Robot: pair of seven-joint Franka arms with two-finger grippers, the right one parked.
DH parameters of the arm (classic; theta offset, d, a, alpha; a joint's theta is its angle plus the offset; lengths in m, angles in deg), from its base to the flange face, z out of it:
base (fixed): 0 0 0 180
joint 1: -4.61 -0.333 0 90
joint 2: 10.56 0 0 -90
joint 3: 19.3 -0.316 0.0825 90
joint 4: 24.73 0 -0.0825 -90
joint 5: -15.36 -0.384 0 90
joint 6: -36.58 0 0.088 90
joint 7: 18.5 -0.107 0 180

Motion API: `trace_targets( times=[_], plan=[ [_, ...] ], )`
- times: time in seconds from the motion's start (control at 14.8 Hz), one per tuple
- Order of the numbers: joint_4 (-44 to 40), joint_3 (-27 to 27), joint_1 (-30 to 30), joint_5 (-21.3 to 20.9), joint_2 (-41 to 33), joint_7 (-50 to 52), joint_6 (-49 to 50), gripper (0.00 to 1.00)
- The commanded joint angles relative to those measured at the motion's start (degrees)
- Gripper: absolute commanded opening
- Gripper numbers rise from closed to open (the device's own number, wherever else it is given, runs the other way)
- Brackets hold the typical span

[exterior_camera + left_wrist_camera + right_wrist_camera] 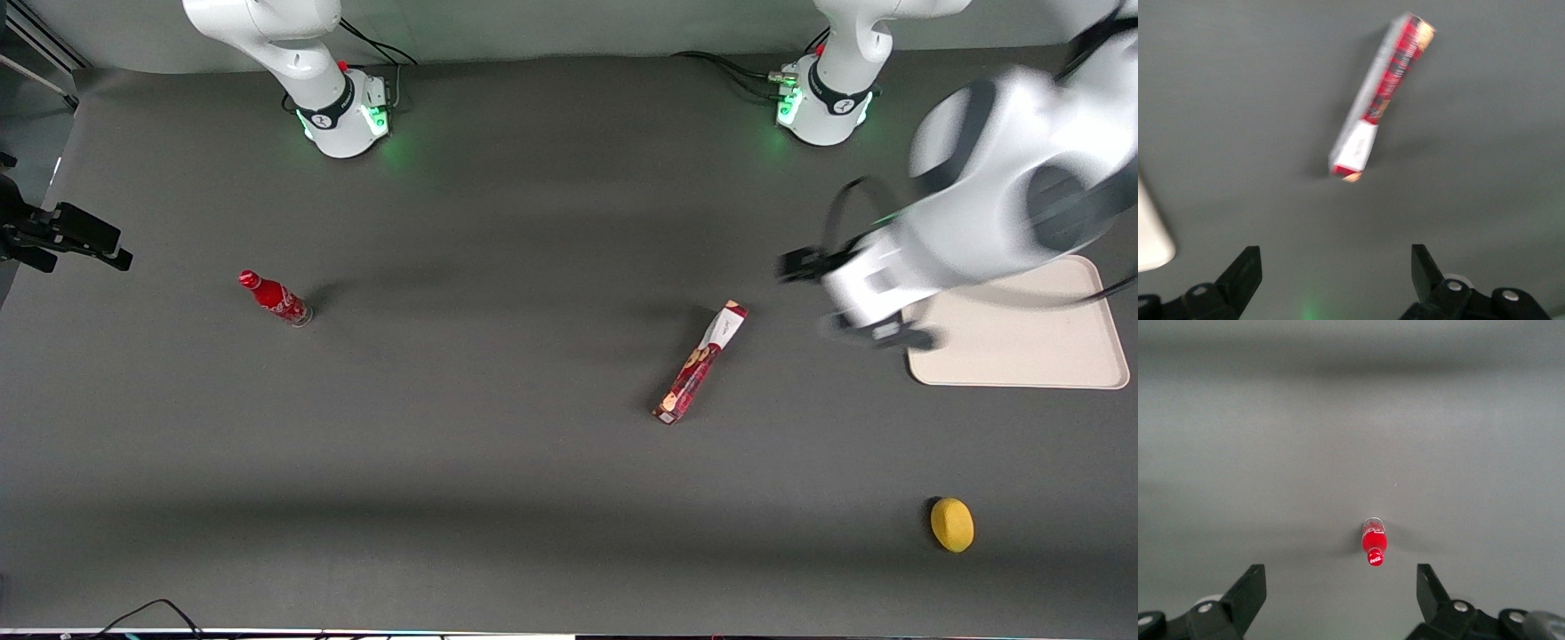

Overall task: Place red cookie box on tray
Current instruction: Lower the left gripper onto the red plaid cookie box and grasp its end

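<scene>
The red cookie box (pixel 701 363) lies flat on the dark table near its middle, white end farther from the front camera. It also shows in the left wrist view (pixel 1381 95), well ahead of the fingers. The cream-white tray (pixel 1022 342) lies at the working arm's end of the table, bare; a corner of it shows in the left wrist view (pixel 1151 230). My left gripper (pixel 822 293) hangs above the table between the box and the tray, apart from both. It is open and empty, the fingers (pixel 1243 270) spread wide.
A small red bottle (pixel 276 298) lies toward the parked arm's end of the table and shows in the right wrist view (pixel 1373 543). A yellow lemon (pixel 951 524) lies nearer the front camera than the tray.
</scene>
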Motion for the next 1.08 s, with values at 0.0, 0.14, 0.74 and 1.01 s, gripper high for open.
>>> trace_targets(
  times=[0.0, 0.14, 0.74, 1.01],
  plan=[
    [1.66, 3.77, 0.16, -0.36, 9.99, 0.87, -7.68, 1.00],
    [8.24, 4.31, 1.39, -1.85, 11.15, 0.60, -17.16, 1.00],
    [17.77, 4.66, 2.80, -7.58, 14.76, 1.74, -32.42, 0.00],
    [15.50, 3.18, 1.31, -7.40, 12.04, 1.22, -26.82, 0.00]
  ],
)
